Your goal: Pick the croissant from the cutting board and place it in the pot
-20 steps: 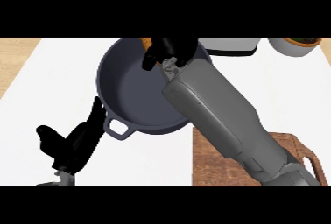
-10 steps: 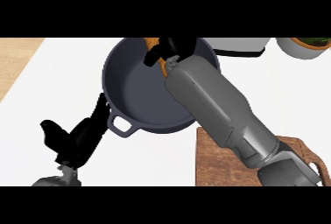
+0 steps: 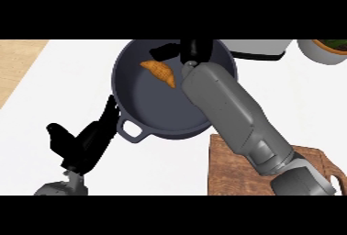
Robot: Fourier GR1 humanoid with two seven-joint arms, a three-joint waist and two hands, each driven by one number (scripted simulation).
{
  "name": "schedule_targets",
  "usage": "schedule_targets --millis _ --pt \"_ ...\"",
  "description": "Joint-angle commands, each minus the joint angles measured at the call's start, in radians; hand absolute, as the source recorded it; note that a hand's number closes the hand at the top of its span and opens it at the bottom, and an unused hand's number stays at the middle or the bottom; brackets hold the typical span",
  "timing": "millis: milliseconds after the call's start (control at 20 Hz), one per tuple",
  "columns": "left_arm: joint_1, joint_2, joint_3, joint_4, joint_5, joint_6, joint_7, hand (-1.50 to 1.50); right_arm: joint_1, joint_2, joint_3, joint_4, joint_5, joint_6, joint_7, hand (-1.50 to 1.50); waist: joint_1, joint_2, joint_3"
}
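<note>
Since the earlier head view, the croissant (image 3: pixel 160 73) has left the right hand (image 3: pixel 194 49) and now lies on the floor of the pot (image 3: pixel 146 106), toward its far side. That hand hovers over the pot's far rim with its fingers spread, pinching nothing. Its forearm (image 3: pixel 220 103) lies across the pot's right side. The left hand (image 3: pixel 82 140) rests open just left of the pot's handle. The cutting board (image 3: pixel 230 174) sits just beside the pot's near-right edge. As I judge it, a low pull-back could snag the rim and drag the pot.
</note>
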Motion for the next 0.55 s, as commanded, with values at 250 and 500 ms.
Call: schedule_targets --millis 250,500 --pt "-0.014 -0.017 -0.014 0.035 0.008 -0.022 -0.004 0.00 -0.021 0.001 0.029 0.096 -0.125 -0.254 -0.177 -1.50 -0.016 -0.008 -0.004" --pt "-0.007 -0.041 -0.005 0.067 -0.012 0.004 -0.033 0.00 -0.038 0.001 0.033 0.148 -0.183 -0.282 -0.216 -1.50 -0.060 -0.019 -0.004"
